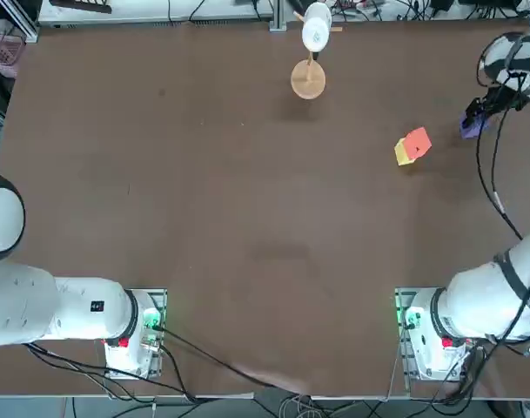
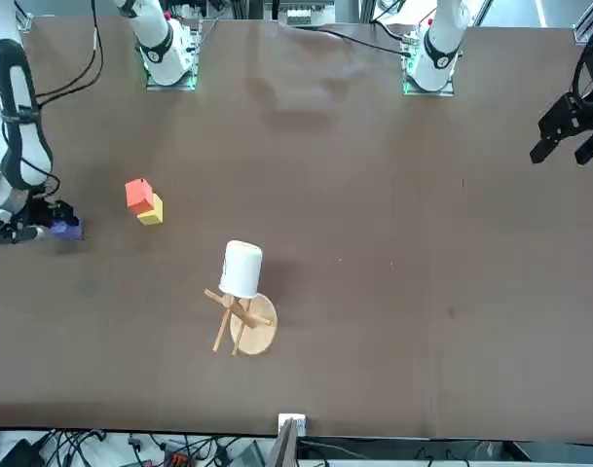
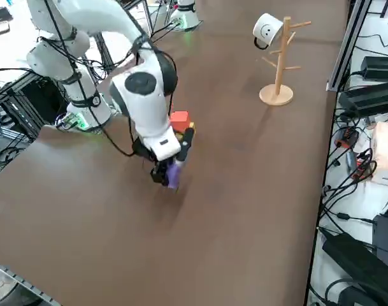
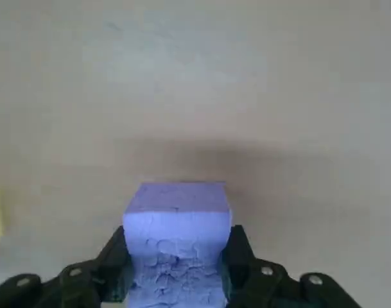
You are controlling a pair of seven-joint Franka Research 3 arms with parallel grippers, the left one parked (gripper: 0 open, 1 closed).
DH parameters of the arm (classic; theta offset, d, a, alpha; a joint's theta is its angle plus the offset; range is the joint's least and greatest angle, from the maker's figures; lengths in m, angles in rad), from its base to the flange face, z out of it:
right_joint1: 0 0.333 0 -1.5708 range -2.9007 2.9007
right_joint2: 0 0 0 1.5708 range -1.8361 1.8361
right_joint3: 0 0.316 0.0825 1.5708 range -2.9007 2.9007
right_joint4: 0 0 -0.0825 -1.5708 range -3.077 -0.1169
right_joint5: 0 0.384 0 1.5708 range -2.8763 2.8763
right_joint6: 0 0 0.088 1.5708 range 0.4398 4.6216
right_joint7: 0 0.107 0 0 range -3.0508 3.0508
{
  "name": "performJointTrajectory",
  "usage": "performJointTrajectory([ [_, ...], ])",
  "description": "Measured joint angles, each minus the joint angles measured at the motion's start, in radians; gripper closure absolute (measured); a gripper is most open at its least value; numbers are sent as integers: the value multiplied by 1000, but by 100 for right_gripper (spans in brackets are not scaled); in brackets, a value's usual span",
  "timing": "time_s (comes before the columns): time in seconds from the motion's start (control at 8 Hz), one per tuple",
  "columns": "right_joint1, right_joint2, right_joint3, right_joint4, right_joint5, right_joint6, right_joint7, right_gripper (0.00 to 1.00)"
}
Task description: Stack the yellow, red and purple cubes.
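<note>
Clamped between the right gripper's [image 4: 176, 276] black fingers, the small matte purple cube [image 4: 176, 247] hangs at the table's [image 1: 204, 218] right edge, its lower part cut off in the wrist view. Just left of it, the red-orange cube [image 1: 418, 142] sits atop the yellow cube [image 1: 405, 154], hiding most of it.

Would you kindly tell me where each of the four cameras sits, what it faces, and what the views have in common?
Top: overhead, looking down; both arm bases at the bottom, right gripper at the right edge.
Front: across the table, facing the robot; right arm at the left beside the red cube on the yellow cube.
Right side: raised, looking diagonally; right arm fills the middle.
Right wrist: behind the fingers, clamped on the purple cube.
Shared: top, front and side all show the mug stand.
</note>
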State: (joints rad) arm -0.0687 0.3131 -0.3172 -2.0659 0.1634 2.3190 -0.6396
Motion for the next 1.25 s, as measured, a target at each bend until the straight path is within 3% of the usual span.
performJointTrajectory([
  [0.25, 90, -167, 3, -119, 0, -28, 117, 33],
  [0.5, 163, -285, 4, -199, 0, -88, 213, 33],
  [1.0, 285, -370, 15, -258, -11, -108, 370, 33],
  [1.25, 296, -375, 24, -287, -43, -72, 379, 33],
])
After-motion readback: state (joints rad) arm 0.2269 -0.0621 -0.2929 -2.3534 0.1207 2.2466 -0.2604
